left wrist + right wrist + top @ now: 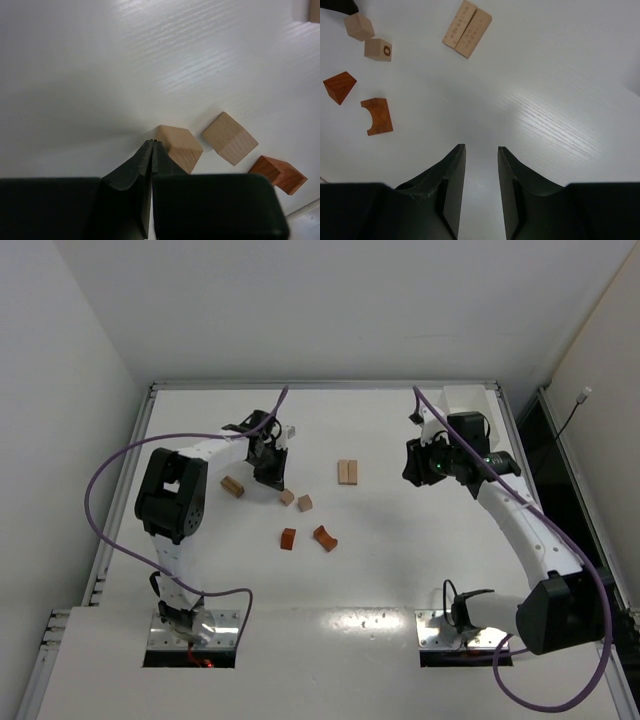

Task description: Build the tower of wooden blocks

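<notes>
Blocks (324,538), wooden, loose near table (400,570) centre, none stacked: my left gripper (151,146) clenched on nothing (tips touching tan cube (181,150)), my right gripper (481,150) parted, empty; I should reopen and straddle that cube squarely.

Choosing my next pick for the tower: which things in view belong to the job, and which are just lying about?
For the job:
- pale bars, side by side
- pale cube
- marked pale cube
- lone pale block, far left
- reddish wedge
- reddish arch

Not for the job:
- purple cables
- table
</notes>
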